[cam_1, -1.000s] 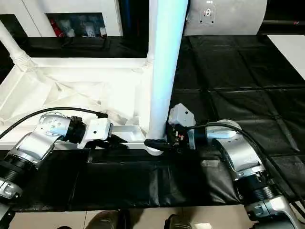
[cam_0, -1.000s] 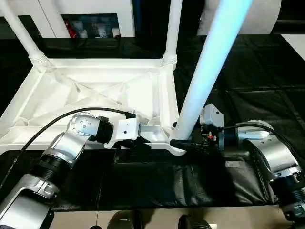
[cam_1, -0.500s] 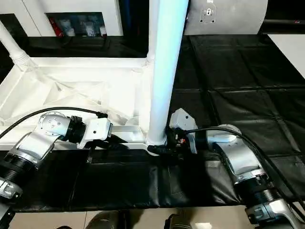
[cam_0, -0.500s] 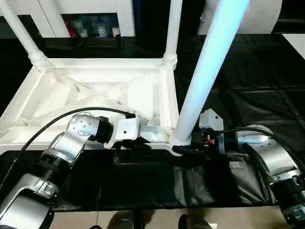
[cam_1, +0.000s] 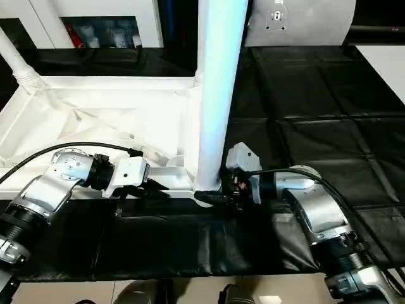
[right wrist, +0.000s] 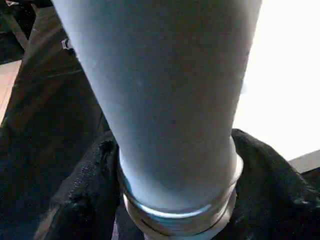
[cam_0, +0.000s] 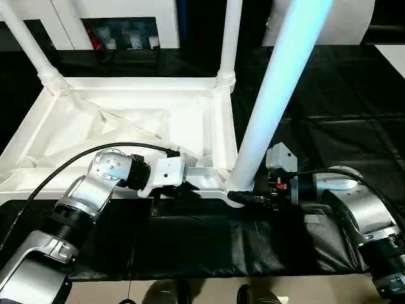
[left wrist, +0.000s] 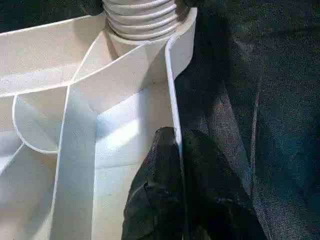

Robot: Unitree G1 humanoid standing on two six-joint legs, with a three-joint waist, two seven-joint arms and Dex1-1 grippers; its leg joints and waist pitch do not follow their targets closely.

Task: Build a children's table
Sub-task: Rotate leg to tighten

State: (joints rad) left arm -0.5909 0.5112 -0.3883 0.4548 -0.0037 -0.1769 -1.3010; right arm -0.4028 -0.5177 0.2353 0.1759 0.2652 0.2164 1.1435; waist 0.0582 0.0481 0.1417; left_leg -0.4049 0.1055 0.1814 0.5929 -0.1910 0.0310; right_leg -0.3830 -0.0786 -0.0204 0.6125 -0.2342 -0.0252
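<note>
Nearest the camera, along the lower edge of the left eye view, the two silver forearms reached inward over the black-covered work table (cam_0: 190,240). The left gripper (left wrist: 179,150), at lower centre-left of that view, was clamped shut on the near rim of the table top (cam_0: 126,120), one black finger inside the thin white wall and one outside it, as the left wrist view showed. The right gripper (right wrist: 175,200), at lower centre-right, had its two black fingers (right wrist: 85,190) spread around the threaded base of the near leg (cam_0: 278,82), one on each side; the pictures did not settle whether the pads pressed on the leg.

Behind the grippers, the children's table lay upside down on the black cover, its ribbed underside facing up and occupying the centre-left of the frame. The near leg stood in the near right corner socket (cam_0: 235,190) and rose steeply toward the upper right of the frame, leaning slightly to the right.

Farther back, a second leg (cam_0: 229,38) stood upright in the far right corner socket, at upper centre. A third leg (cam_0: 28,44) rose from the far left corner socket, slanting toward the upper left corner
</note>
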